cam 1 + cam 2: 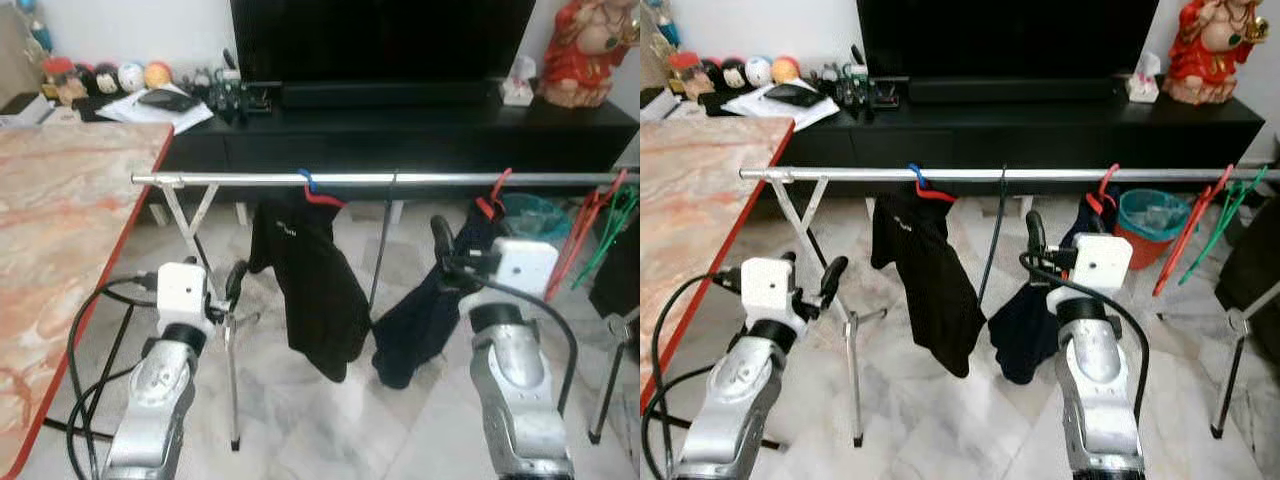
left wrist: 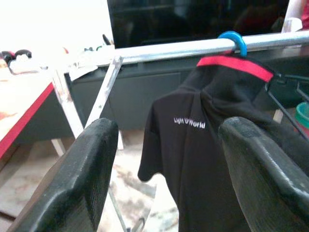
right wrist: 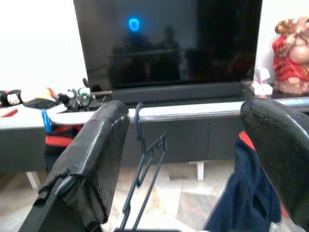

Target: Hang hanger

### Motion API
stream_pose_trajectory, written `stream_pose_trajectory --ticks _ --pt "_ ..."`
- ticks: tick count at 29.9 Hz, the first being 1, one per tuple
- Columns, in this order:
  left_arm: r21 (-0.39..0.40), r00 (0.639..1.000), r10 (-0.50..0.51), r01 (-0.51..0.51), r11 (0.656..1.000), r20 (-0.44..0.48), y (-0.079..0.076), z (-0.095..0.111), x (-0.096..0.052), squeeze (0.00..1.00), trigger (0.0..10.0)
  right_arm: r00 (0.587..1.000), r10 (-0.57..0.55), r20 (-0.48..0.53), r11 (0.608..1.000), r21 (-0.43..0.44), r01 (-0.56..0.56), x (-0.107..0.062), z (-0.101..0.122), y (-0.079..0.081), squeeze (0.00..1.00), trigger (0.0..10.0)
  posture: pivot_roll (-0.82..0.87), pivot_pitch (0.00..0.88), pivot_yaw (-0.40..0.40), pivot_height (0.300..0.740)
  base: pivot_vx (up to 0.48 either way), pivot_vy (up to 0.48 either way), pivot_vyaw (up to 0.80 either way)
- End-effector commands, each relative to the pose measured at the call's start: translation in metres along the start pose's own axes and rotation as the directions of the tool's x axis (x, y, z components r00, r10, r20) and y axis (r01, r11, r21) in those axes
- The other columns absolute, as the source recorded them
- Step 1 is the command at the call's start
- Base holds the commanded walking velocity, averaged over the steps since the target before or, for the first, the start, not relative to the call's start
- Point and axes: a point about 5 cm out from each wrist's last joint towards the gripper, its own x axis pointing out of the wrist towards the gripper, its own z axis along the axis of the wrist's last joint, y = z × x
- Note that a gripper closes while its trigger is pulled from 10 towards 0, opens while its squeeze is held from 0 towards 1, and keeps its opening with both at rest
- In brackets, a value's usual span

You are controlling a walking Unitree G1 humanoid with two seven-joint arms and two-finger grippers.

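Our right gripper (image 3: 183, 159) stands wide open with nothing between its fingers, raised just below the silver rail (image 1: 380, 179), and our left gripper (image 2: 164, 169) is likewise open and empty, lower and off to the left near the rack's leg (image 1: 230, 370). The thin black hanger (image 3: 145, 164) hangs bare on the rail by its hook, between the black shirt (image 1: 315, 290) on its blue-hooked hanger and the navy garment (image 1: 425, 315) on a red one. Seen along our right gripper's fingers, the hanger sits between them but closer to one finger, and somewhat ahead. We judge it already hung (its hook seems to sit over the rail), so the step in hand is probably to back off cleanly. To do that well, we should keep the fingers spread and draw straight back, clear of the hanger's wire and of the navy garment just beside us.
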Motion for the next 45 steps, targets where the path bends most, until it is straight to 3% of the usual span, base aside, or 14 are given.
stream_pose_trajectory --ticks 1,5,12,19,30,45 --pt "0.015 1.000 0.009 -0.009 1.000 0.022 0.002 0.001 0.004 0.00 10.0 1.000 -0.003 0.019 1.000 -0.013 0.004 0.004 0.000 -0.001 0.00 10.0 0.00 0.000 0.001 0.740 0.000 0.000 0.00" --pt "0.022 1.000 0.000 -0.001 1.000 0.031 0.003 0.001 0.011 0.00 10.0 0.999 -0.006 0.034 1.000 -0.006 0.007 0.010 0.001 0.001 0.00 10.0 0.00 0.000 0.005 0.740 0.000 0.000 0.00" --pt "0.024 1.000 -0.003 0.004 1.000 -0.023 0.001 -0.020 0.011 0.00 10.0 1.000 -0.004 -0.012 1.000 -0.005 0.004 0.013 -0.019 0.003 0.00 10.0 -0.02 0.000 0.017 0.740 0.000 0.000 0.00" --pt "0.019 1.000 0.025 -0.025 1.000 0.010 0.006 -0.014 0.018 0.00 10.0 0.999 0.003 0.032 1.000 -0.001 -0.003 0.019 -0.010 0.004 0.00 10.0 -0.06 0.000 0.025 0.740 0.000 0.000 0.00" --pt "0.020 0.999 0.004 -0.003 1.000 -0.048 0.003 -0.034 -0.003 0.00 10.0 1.000 -0.010 -0.021 1.000 -0.003 0.010 0.000 -0.028 0.002 0.00 10.0 -0.04 0.000 0.037 0.740 0.000 0.000 0.00" --pt "0.017 1.000 0.008 -0.008 1.000 -0.017 -0.004 -0.028 -0.003 0.00 10.0 0.999 -0.005 -0.045 1.000 -0.022 0.004 -0.011 -0.034 -0.003 0.00 10.0 -0.04 0.000 0.016 0.740 0.000 -0.195 0.00"
